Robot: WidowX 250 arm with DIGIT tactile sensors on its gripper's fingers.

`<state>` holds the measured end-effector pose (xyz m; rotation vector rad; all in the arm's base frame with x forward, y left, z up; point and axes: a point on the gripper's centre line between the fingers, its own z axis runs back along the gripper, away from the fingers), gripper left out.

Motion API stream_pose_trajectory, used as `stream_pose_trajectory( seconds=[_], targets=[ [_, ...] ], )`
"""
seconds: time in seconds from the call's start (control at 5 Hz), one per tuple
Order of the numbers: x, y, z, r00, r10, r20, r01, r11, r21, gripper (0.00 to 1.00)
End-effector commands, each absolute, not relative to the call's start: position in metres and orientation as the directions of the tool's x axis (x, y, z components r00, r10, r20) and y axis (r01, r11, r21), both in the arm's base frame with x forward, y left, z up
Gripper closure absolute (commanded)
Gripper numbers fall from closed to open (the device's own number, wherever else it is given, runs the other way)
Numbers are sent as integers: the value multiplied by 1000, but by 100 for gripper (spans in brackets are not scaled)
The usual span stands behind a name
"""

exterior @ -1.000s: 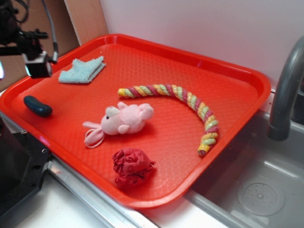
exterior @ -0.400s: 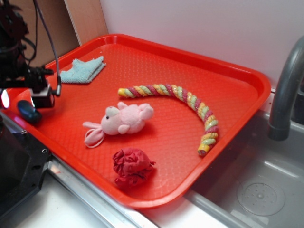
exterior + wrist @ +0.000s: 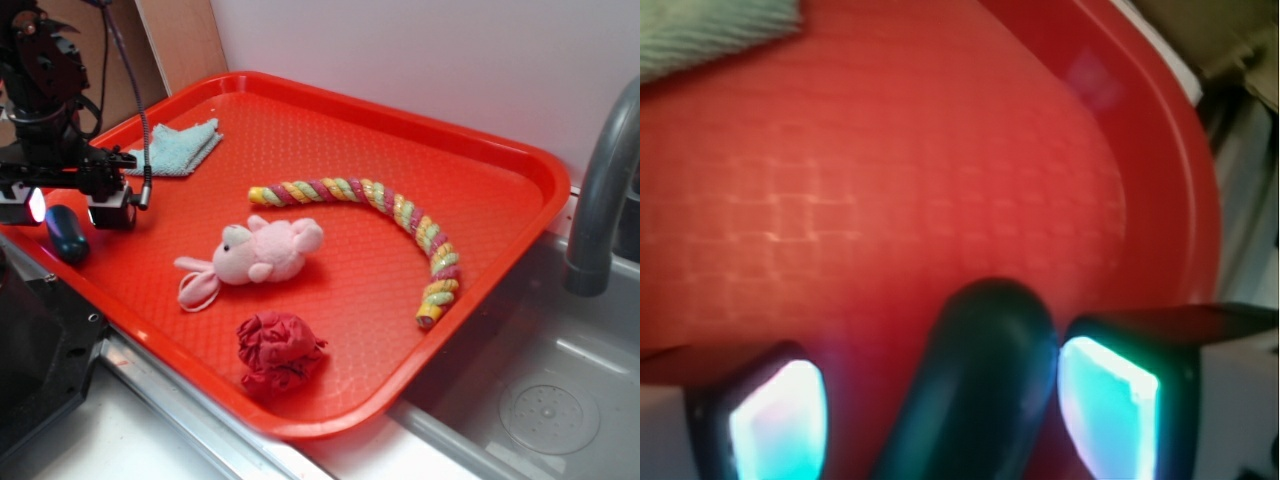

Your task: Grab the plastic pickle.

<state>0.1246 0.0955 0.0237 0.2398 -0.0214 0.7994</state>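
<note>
The plastic pickle (image 3: 66,234) is small, dark teal-green and glossy, and lies on the red tray (image 3: 330,420) near its front left rim. My gripper (image 3: 68,208) is low over it, open, with one finger on each side. In the wrist view the pickle (image 3: 980,390) lies between my two glowing fingertips (image 3: 1110,400). The right one is at the pickle's side. A gap of red tray shows between the pickle and the left one. The pickle's lower end is out of the frame.
A light-blue folded cloth (image 3: 180,147) lies behind the gripper. A pink plush (image 3: 262,252), a striped rope toy (image 3: 400,215) and a crumpled red cloth (image 3: 280,348) lie on the tray. A grey faucet (image 3: 600,190) and a sink (image 3: 550,410) are at the right.
My gripper has come down and forward from above the tray's left rim and now straddles the pickle. The pickle has shifted a little to the left.
</note>
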Motion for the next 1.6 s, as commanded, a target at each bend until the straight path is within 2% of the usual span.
stream_pose_trajectory(
  seconds=[0.0, 0.2, 0.4, 0.8, 1.0, 1.2, 1.4],
  targets=[
    [119, 98, 23, 771, 630, 91, -635, 755, 164, 0],
    [118, 92, 18, 786, 612, 85, -618, 777, 124, 0],
    [113, 82, 13, 783, 616, 79, -621, 774, 119, 100],
    [105, 79, 7, 783, 618, 68, -622, 774, 119, 100],
    [131, 74, 51, 911, 408, 61, -412, 909, 66, 100],
    [164, 63, 101, 977, 183, 110, -175, 982, -77, 100],
    [188, 44, 151, 989, -50, 138, 50, 999, 5, 100]
  ],
)
